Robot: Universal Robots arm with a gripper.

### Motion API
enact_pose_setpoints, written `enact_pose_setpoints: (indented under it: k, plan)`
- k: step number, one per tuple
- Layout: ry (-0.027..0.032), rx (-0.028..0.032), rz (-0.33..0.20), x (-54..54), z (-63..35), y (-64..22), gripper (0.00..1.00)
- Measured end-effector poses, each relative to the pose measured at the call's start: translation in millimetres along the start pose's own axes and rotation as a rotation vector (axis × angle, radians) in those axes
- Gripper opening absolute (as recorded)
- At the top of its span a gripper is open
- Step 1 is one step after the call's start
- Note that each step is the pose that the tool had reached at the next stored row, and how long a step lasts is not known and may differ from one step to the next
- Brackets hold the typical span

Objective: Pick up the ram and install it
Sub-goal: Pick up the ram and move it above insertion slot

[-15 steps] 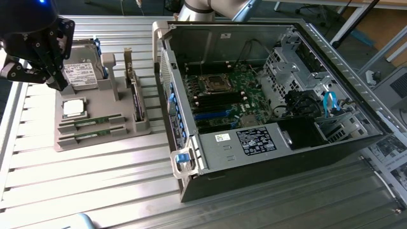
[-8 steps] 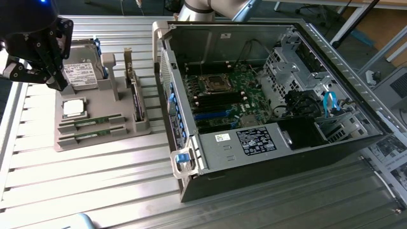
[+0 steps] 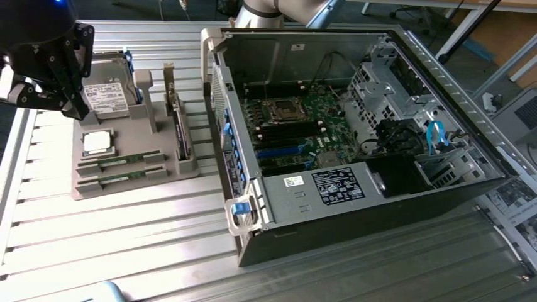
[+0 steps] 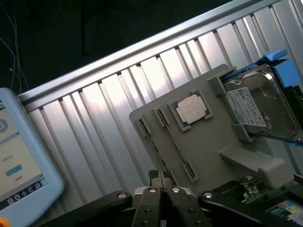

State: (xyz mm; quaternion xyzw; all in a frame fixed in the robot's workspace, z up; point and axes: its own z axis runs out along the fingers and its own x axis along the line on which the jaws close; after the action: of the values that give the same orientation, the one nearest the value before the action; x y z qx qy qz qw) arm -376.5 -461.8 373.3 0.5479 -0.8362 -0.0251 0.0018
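The end effector (image 3: 74,107) hangs above the tabletop (image 3: 126,245) at the exterior view's left, beside the hard drive (image 3: 109,97). Its fingers (image 4: 161,182) are pressed together with nothing between them. The ram (image 3: 126,161) stands on edge in a slot of the grey tray (image 3: 160,182), and a second stick (image 3: 124,178) stands in the slot just beside it, parallel to it. Neither stick is touched; the end effector is clear of both, up near the tray's far corner. The processor (image 3: 98,141) sits in its own recess on the tray, between the ram and the hard drive. A card (image 3: 176,126) stands on edge along the tray's side nearest the case (image 3: 470,182). The case lies open on the tabletop at the exterior view's right, with the motherboard (image 3: 306,123) exposed inside. In the wrist view, a screen (image 4: 19,161) in a pale blue frame sits on the tabletop.
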Motion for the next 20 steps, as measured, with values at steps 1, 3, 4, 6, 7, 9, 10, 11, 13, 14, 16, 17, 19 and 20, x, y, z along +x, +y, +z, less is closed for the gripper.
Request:
enact_pose_setpoints:
  k: [1,3,4,6,7,9,10,11,13,14,16,17,19,20]
  plan:
    - [0.0003,-0.0001,-0.005,0.0,0.0,0.0,0.11]
    - [0.0008,-0.0004,-0.019,0.0,0.1,0.0,0.11]
    - [0.0011,-0.0006,-0.025,0.0,0.0,0.0,0.11]
    - [0.0016,-0.0009,-0.036,0.0,0.0,0.0,0.11]
    - [0.0018,-0.001,-0.041,0.0,0.1,0.0,0.11]
    - [0.0024,-0.0014,-0.052,0.0,0.1,0.0,0.11]
    - [0.0026,-0.0015,-0.059,0.0,0.1,0.0,0.11]
    - [0.0029,-0.0017,-0.065,0.0,0.1,0.0,0.11]
    - [0.0034,-0.0019,-0.077,0.0,0.1,0.0,0.11]
    - [0.0037,-0.002,-0.083,0.0,0.1,0.0,0.11]
    - [0.0042,-0.0024,-0.096,0.0,0.2,0.0,0.11]
    - [0.0046,-0.0025,-0.103,0.0,0.2,0.0,0.11]
    - [0.005,-0.0028,-0.114,0.0,0.2,0.0,0.11]
    - [0.0052,-0.0029,-0.119,0.0,0.2,0.0,0.11]
